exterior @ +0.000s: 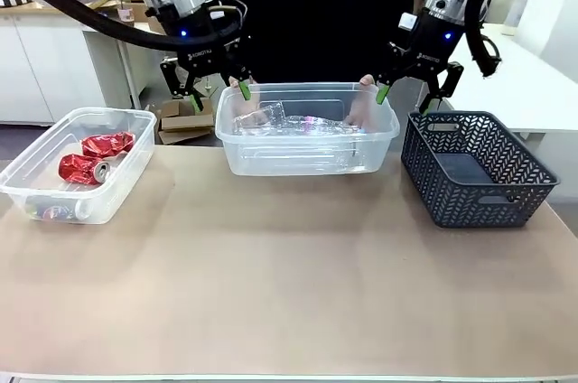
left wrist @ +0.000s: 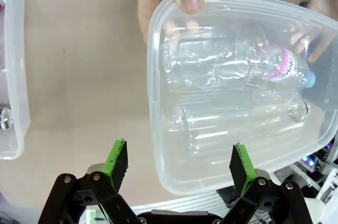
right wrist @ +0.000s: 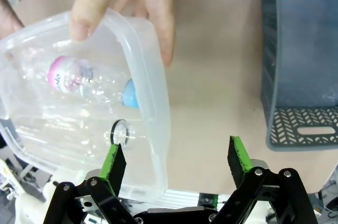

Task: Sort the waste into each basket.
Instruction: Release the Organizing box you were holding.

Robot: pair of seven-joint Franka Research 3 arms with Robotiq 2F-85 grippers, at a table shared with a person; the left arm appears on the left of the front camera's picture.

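A clear tub [exterior: 54,186] at the table's left holds crushed red cans [exterior: 95,155]. A second clear tub [exterior: 307,144] at the middle back holds clear bottles [exterior: 271,119], one with a pink label [left wrist: 282,65]. A person's hands [exterior: 366,110] grip this tub at both ends. My left gripper [exterior: 219,96] hangs open above its left end, nothing between the green pads; from the left wrist, the gripper [left wrist: 178,160] looks down on the tub's rim [left wrist: 153,102]. My right gripper [exterior: 404,98] hangs open over the right end, and in its wrist view [right wrist: 176,159] the tub's corner [right wrist: 156,102] lies below.
A dark blue-grey lattice basket [exterior: 474,166] [right wrist: 296,76] stands at the right, close to the middle tub, and shows beside the right gripper. The person's fingers [right wrist: 132,7] curl over the tub's rim. Bare tabletop [exterior: 289,293] stretches across the near half.
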